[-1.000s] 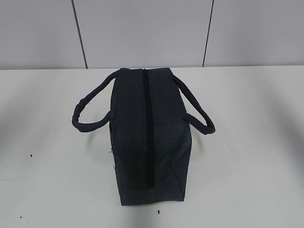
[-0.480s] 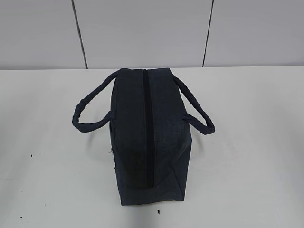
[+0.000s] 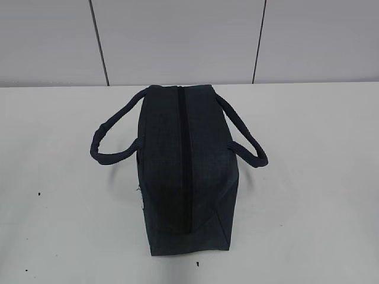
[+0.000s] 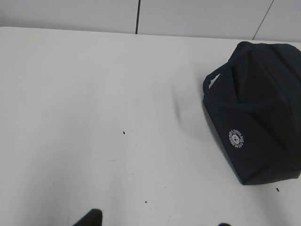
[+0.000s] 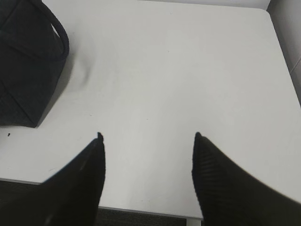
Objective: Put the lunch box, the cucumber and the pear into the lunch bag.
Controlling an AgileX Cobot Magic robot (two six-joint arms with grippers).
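The dark navy lunch bag (image 3: 186,168) stands in the middle of the white table with its top zipper closed and its two loop handles hanging out to the sides. It also shows in the left wrist view (image 4: 256,110) at the right and in the right wrist view (image 5: 26,59) at the upper left. The lunch box, the cucumber and the pear are out of view. My left gripper (image 4: 157,221) is open, with only its fingertips showing at the bottom edge over bare table. My right gripper (image 5: 148,137) is open and empty near the table's front edge. Neither gripper shows in the exterior view.
The white table (image 3: 308,177) has small dark specks on it. A grey panelled wall (image 3: 177,41) runs behind the table. The table's front edge (image 5: 141,207) lies just under my right gripper, and its right edge (image 5: 282,52) shows in the right wrist view.
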